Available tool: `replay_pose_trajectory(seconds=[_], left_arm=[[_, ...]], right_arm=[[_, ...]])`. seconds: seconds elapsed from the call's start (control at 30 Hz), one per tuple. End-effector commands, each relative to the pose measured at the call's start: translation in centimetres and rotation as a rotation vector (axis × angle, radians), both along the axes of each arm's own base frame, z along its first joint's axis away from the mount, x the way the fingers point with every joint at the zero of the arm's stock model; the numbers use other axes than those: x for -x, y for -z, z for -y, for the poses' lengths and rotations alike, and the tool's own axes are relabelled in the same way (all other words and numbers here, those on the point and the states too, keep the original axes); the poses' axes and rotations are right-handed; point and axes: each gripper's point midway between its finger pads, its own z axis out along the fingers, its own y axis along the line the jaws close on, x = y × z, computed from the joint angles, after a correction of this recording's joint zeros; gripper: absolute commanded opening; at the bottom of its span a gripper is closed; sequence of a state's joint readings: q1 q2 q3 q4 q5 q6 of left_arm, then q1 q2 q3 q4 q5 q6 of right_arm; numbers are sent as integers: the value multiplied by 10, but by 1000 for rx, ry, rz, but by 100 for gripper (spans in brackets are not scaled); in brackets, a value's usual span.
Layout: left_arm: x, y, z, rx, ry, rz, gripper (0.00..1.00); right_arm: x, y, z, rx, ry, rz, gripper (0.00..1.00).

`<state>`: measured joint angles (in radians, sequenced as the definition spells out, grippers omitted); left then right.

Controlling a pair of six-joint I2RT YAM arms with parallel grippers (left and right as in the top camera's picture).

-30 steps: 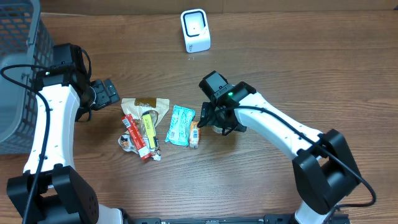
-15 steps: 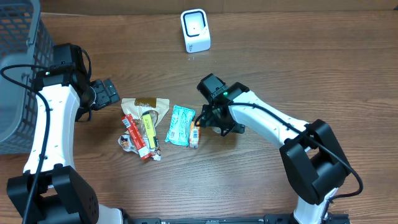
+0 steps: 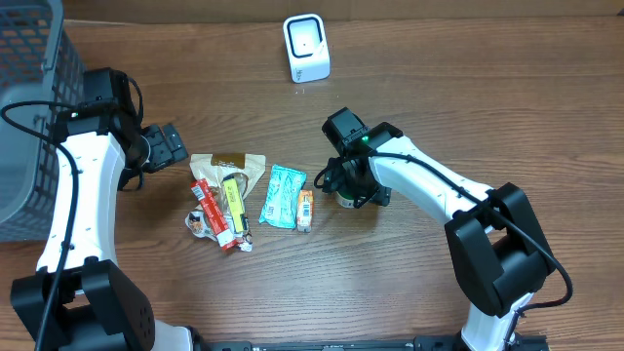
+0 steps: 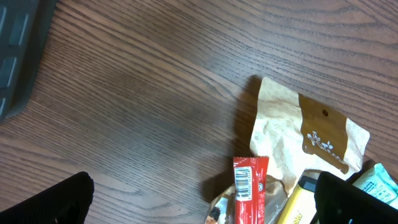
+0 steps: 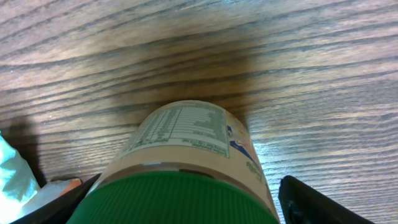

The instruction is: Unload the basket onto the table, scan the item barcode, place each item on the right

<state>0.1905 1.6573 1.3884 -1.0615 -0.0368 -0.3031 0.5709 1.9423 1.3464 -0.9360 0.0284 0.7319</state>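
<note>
Shifted rightward off the small orange packet (image 3: 305, 208), the right gripper (image 3: 346, 190) straddles the green-lidded, cream-labelled jar (image 5: 186, 134), though I cannot tell whether it grips yet; the likely next move is to clamp, lift and turn the barcode to the white box-shaped scanner (image 3: 306, 47), while the left gripper (image 3: 168, 146) gapes idle.

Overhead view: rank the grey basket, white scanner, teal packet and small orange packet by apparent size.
1. grey basket, largest even though the frame cuts it off
2. white scanner and teal packet: too alike to rank
3. orange packet, smallest

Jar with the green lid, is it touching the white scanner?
Apart. The overhead view shows the jar far from the white scanner, with bare table between them.
</note>
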Motion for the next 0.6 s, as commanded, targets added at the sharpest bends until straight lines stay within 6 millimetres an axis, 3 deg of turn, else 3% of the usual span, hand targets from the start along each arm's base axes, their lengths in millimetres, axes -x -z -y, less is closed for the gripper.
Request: replay_pose_trajectory(seconds=[0.0, 0.17, 0.33, 0.5, 0.57], left_arm=[[-5, -7, 0, -5, 21, 21, 100], [-5, -7, 0, -5, 20, 21, 100], [-5, -7, 0, -5, 20, 21, 100], [-5, -7, 0, -5, 21, 21, 100], [-5, -7, 0, -5, 21, 21, 100]], right_arm=[[-3, -3, -5, -14, 5, 13, 79], [-7, -3, -6, -18, -6, 29, 67], [-6, -3, -5, 3, -180, 37, 56], [-4, -3, 2, 52, -344, 34, 58], [-6, -3, 7, 85, -340, 43, 73]])
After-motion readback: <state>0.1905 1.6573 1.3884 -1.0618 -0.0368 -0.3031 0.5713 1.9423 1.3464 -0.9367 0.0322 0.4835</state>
